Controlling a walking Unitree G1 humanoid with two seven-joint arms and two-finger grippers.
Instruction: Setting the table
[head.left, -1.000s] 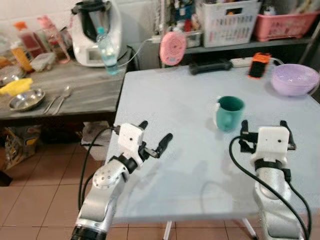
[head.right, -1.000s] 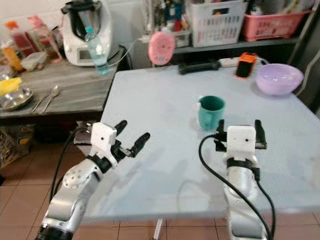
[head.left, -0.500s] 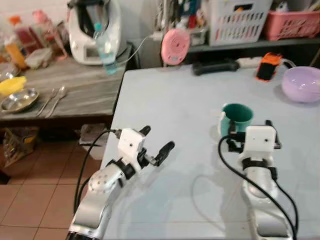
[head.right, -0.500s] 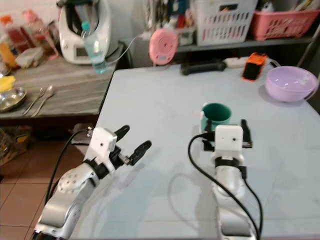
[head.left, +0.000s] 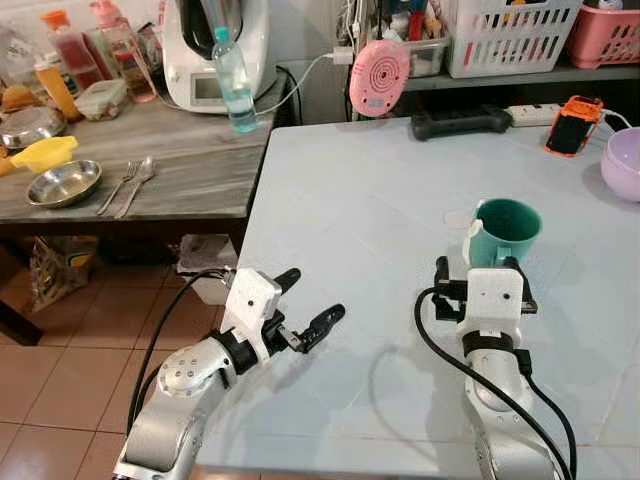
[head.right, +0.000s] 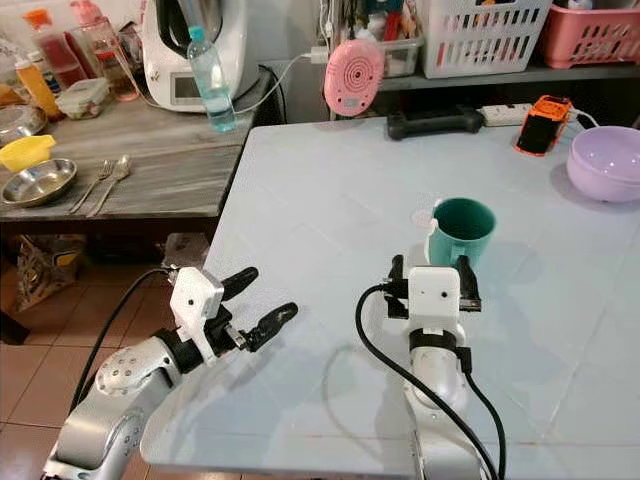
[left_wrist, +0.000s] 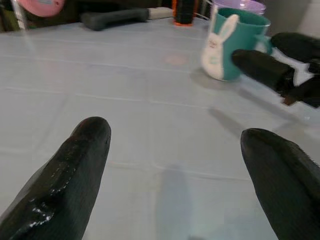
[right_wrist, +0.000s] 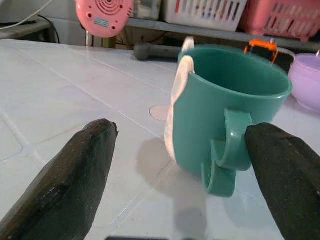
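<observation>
No text, label or number can be read — all too small or blurred.

glossy plastic mug (right_wrist: 227, 117), matt smooth table (head.left: 360, 180)

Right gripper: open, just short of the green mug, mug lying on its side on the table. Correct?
Not quite. The green mug stands upright, as the right wrist view shows. The rest holds: the right gripper is open, just short of it on the table.
</observation>
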